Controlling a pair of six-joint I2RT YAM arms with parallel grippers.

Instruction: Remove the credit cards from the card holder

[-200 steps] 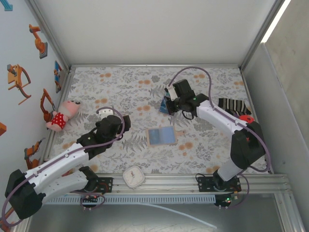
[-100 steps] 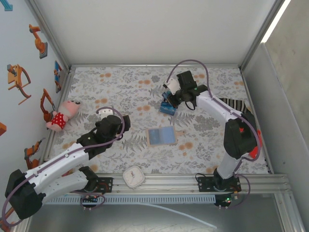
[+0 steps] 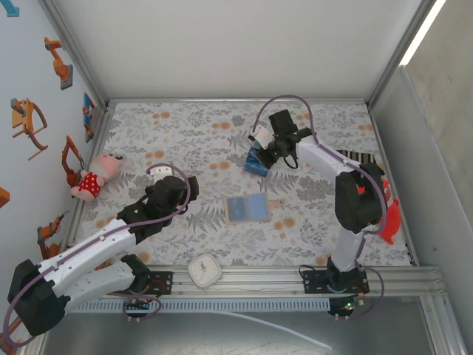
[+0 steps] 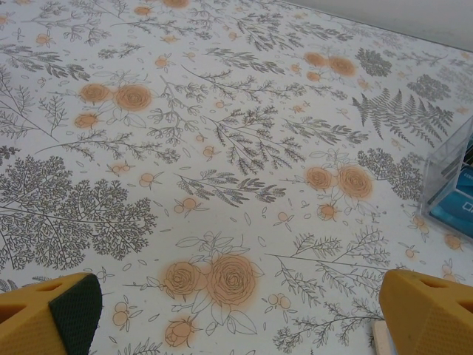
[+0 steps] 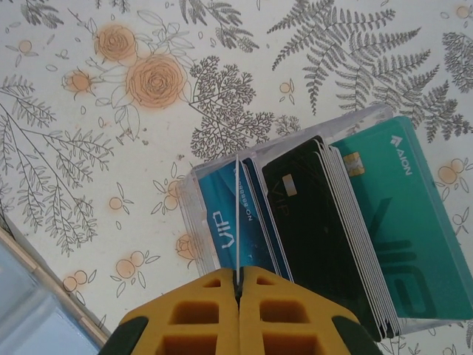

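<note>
card (image 5: 236, 214) is pinched edge-on in the closed right gripper (image 5: 238, 285) over the clear rack (image 5: 203, 194) (slot beside the blue card (image 5: 218, 225)). it should be lowered straight before release. card holder (image 3: 247, 208) is laid open mid-table, and the left gripper (image 4: 236, 310) is spread wide, empty.

- I see a white table cover (image 3: 185, 133), printed with grey ferns and orange roses.
- Card holder (image 3: 247, 208): pale blue-grey inside, tan rim.
- Clear stand (image 5: 196, 194) holds teal card (image 5: 399, 222), black card (image 5: 314, 214), blue card (image 5: 222, 214).
- Right fingers (image 5: 196, 310) yellow; thin card (image 5: 237, 222) between them white-edged.
- Plush toy (image 3: 96, 176), far left: pink, red dress.
</note>
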